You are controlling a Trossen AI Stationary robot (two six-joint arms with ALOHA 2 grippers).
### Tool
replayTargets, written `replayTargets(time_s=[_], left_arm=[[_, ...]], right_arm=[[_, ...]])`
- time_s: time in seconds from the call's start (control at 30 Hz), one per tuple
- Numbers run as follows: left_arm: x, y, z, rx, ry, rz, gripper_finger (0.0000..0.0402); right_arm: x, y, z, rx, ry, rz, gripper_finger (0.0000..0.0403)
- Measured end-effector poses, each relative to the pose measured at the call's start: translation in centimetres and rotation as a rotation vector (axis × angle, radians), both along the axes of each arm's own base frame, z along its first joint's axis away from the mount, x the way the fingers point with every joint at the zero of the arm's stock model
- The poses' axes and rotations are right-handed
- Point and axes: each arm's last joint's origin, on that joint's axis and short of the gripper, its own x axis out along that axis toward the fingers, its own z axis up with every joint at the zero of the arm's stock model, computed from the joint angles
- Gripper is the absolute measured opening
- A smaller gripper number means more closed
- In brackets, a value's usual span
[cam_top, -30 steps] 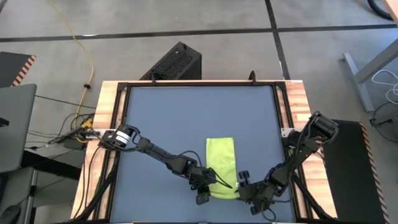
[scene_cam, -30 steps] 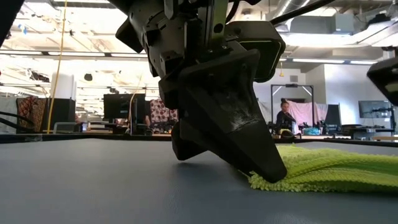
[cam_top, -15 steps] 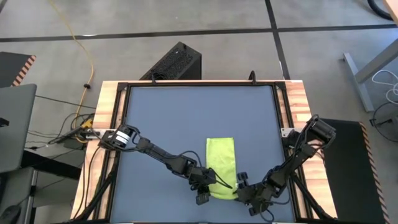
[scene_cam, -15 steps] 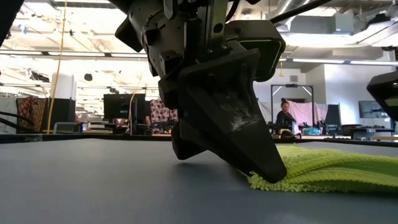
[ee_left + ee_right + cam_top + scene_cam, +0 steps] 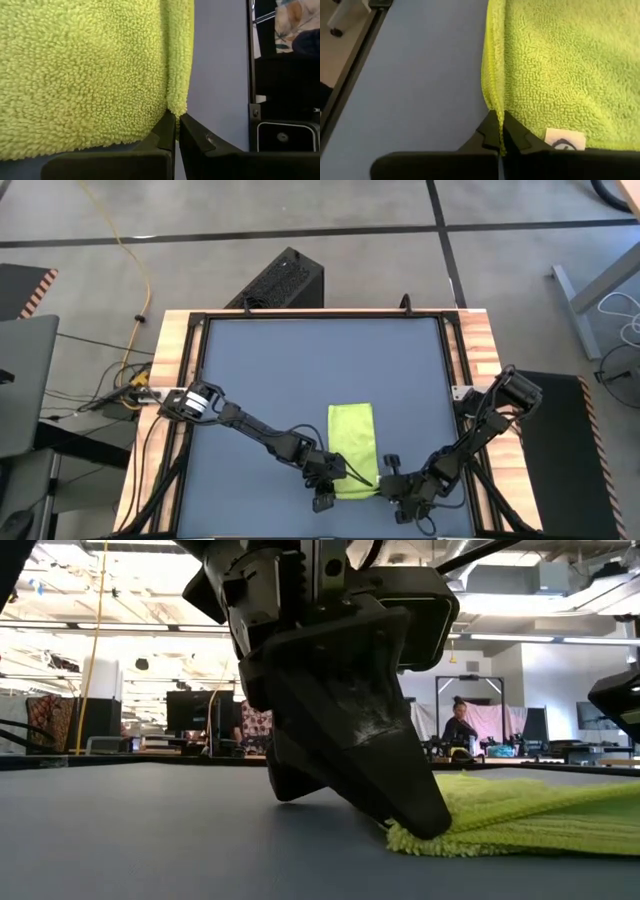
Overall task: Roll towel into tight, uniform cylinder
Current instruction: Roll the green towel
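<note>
1. Lime-green terry cloth, the towel (image 5: 352, 448), is found lying flat on the dark blue-grey mat (image 5: 300, 370), close to the near edge of the tabletop and slightly right of its middle, with its long sides running from the near edge toward the far edge.
2. The left gripper (image 5: 327, 482) is set at the towel's near left corner. In the left wrist view its fingers (image 5: 167, 131) are seen pressed together on the hem, so the corner is judged pinched.
3. The right gripper (image 5: 392, 483) is set at the near right corner. In the right wrist view its fingers (image 5: 492, 131) are closed with the towel's edge (image 5: 493, 85) caught between them; a small white label (image 5: 563, 140) lies just beside that grip.
4. In the low view the left gripper's tip (image 5: 420, 815) is seen bearing down on the fringe at the mat surface.
5. No roll has been formed; the step in hand is judged to be the first turn of the near edge.
6. Recommended practice: both corners should be lifted only slightly and turned over together toward the far edge, level with one another, so that the first fold is narrow and straight.
7. Tension across the near edge should be kept even; unequal travel would be expected to give a cone-shaped roll.
</note>
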Motion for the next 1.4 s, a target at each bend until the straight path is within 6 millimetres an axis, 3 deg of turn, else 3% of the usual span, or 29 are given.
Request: replayTargets(time_s=[0.3,0.63,0.87,1.07,1.4], left_arm=[[0.0,0.1,0.0,-0.03,0.016,-0.005,0.0007],[0.0,0.2,0.0,-0.054,0.024,-0.041,0.0099],[-0.1,-0.3,0.1,-0.04,0.007,-0.054,0.013],[-0.1,-0.8,0.6,0.053,-0.094,-0.054,0.0131],[-0.8,-1.0,3.5,0.351,-0.258,-0.014,0.0122]], right_arm=[[0.8,-0.5,0.0,0.175,0.106,-0.041,0.0015],[2.2,-1.2,0.6,0.325,0.184,0.048,0.0015],[0.7,-2.8,0.1,0.493,0.114,0.033,0.0015],[-0.6,-4.7,-0.8,0.71,0.073,-0.104,0.0015],[0.4,-6.3,-1.2,0.796,0.182,-0.236,0.0015]])
